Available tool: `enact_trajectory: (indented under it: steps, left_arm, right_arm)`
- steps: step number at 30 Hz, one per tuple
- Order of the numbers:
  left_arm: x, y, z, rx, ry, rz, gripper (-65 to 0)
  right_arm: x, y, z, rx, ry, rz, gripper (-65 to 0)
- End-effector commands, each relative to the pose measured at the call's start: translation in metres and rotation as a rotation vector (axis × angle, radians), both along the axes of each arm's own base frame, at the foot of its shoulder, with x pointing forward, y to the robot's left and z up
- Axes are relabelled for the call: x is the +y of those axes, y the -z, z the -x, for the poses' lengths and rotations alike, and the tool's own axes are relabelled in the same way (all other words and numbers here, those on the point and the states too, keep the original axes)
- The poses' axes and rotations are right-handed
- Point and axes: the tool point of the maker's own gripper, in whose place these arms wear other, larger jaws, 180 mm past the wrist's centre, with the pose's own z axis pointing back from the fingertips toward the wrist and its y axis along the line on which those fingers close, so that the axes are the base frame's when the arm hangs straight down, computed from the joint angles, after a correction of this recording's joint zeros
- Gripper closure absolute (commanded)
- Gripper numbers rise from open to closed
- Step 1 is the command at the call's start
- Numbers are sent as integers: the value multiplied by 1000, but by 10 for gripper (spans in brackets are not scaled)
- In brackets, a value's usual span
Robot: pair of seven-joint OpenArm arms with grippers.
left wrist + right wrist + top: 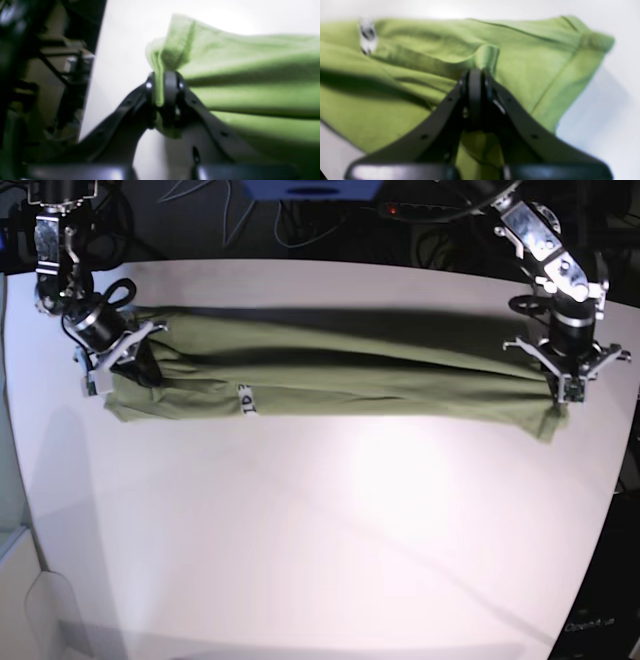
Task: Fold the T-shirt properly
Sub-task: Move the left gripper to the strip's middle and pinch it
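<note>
So the wrinkly olive-green cotton T-shirt (340, 380) is stretched out in a long band across the far half of the white worktop (330, 550), pulled between the two arms. The left pincer (162, 87) is clamped shut on a bunched corner of the fabric, you can see green cloth squeezed between its black fingers (171, 85) in the left wrist view. The right pincer (476, 80) is also closed tight, pinching a fold of the shirt near a sleeve hem. In the base view the left pincer (567, 385) sits at the right end of the cloth and the right pincer (105, 360) at the left end. The small white tag (246, 402) shows on the front edge, closer to the right pincer's end. Both wrist views are pretty blurry.
</note>
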Motion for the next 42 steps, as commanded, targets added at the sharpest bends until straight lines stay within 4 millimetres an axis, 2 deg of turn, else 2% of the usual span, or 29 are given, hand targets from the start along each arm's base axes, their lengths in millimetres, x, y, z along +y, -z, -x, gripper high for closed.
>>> enact_trajectory:
  steps: [1, 4, 6, 13, 22, 29, 39, 42]
  left_arm:
    - [4, -16, -4, -30, -7, -38, -20]
    - [-12, -27, -14, -22, 41, -67, -20]
    - [-30, -26, -19, -8, 93, -72, -20]
    - [-94, -12, -16, 69, 276, -77, -20]
    - [-149, 2, -15, 143, 444, -127, -18]
    - [-204, 8, -16, 217, 566, -145, -18]
    - [-305, -2, -2, 244, 820, -184, -18]
    - [-331, -9, 3, 234, 889, -204, -18]
  right_arm:
    - [-6, 3, 2, 26, -12, 38, -4]
    - [-6, 4, 3, 27, -12, 38, -4]
    - [-6, 4, 3, 27, -12, 38, -4]
    - [-7, 3, 3, 28, -14, 40, -4]
    - [-6, 3, 2, 26, -13, 37, -4]
    - [-6, 3, 2, 26, -13, 37, -4]
    - [-6, 4, 0, 41, -19, 45, -4]
    - [2, 7, 1, 54, -44, 42, -4]
